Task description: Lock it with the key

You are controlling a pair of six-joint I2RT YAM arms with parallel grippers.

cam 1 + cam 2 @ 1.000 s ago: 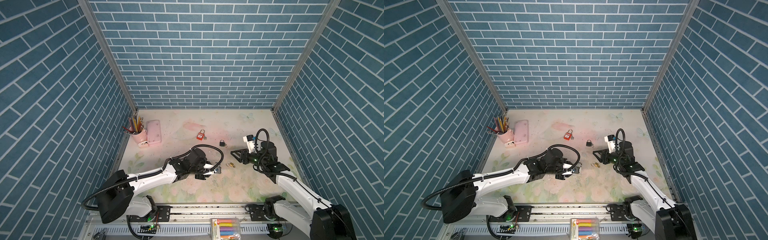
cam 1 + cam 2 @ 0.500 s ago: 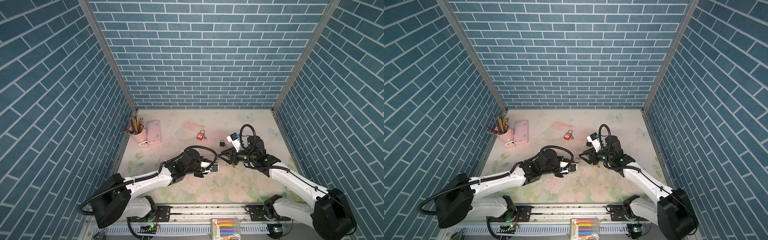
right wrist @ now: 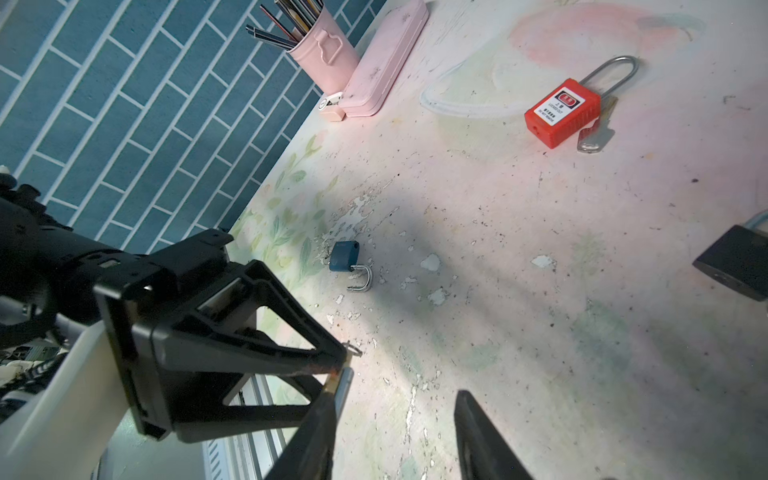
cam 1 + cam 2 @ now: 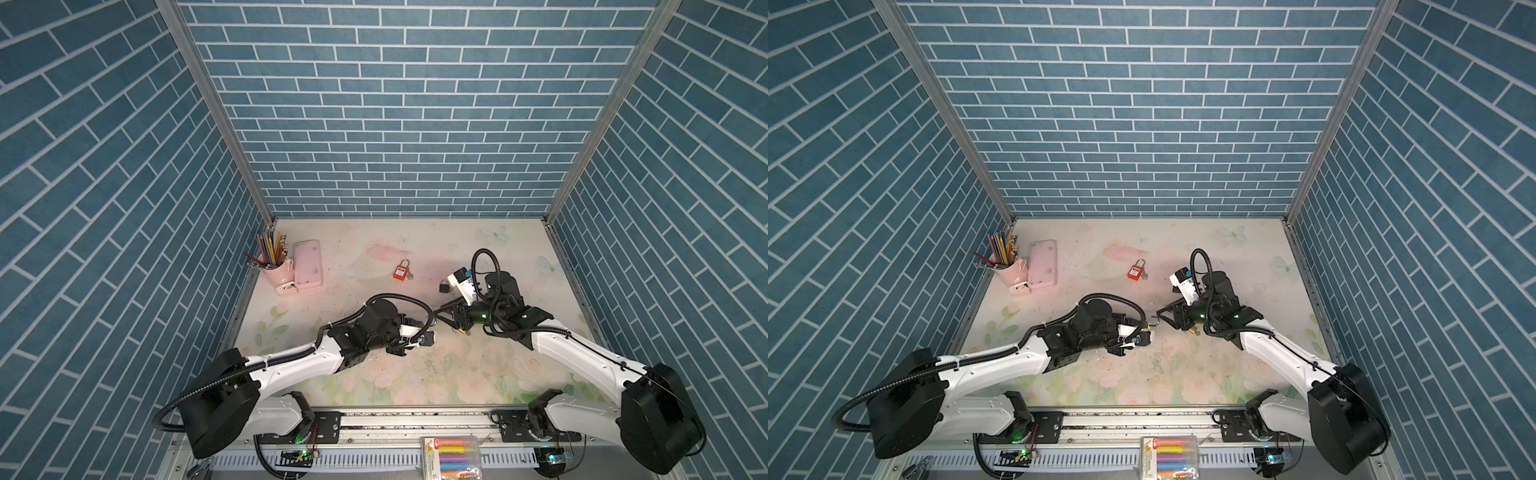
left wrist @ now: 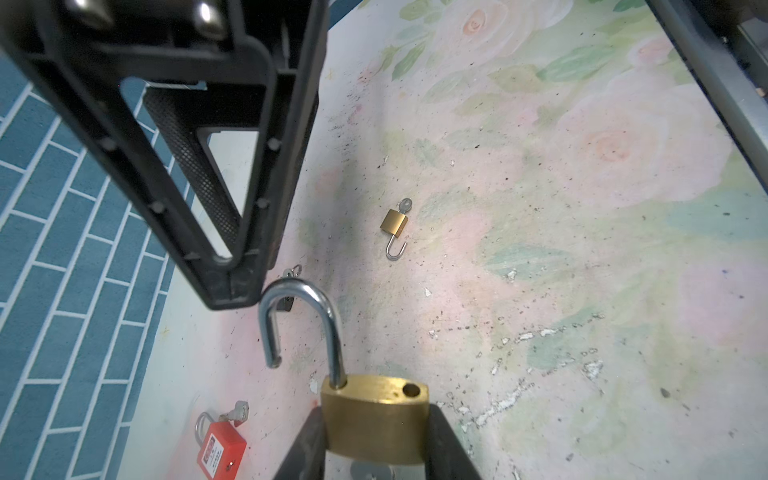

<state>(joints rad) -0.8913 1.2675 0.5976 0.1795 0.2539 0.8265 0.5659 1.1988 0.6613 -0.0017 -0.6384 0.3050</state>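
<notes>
My left gripper is shut on the body of a brass padlock. Its steel shackle stands swung open, and a grey key head shows under the body. My right gripper is open and meets the left one at mid-table in both top views. One of its fingers rests against the shackle's free leg. Nothing sits between its jaws. In a top view the shackle pokes out of the left gripper.
On the mat lie a small brass padlock with a key, a black padlock, a red padlock with a key and a blue padlock. A pink pencil cup and pink case stand back left.
My right arm has swung left across the mat until its gripper meets the left one. The left gripper drew back a little, still holding the brass padlock.
</notes>
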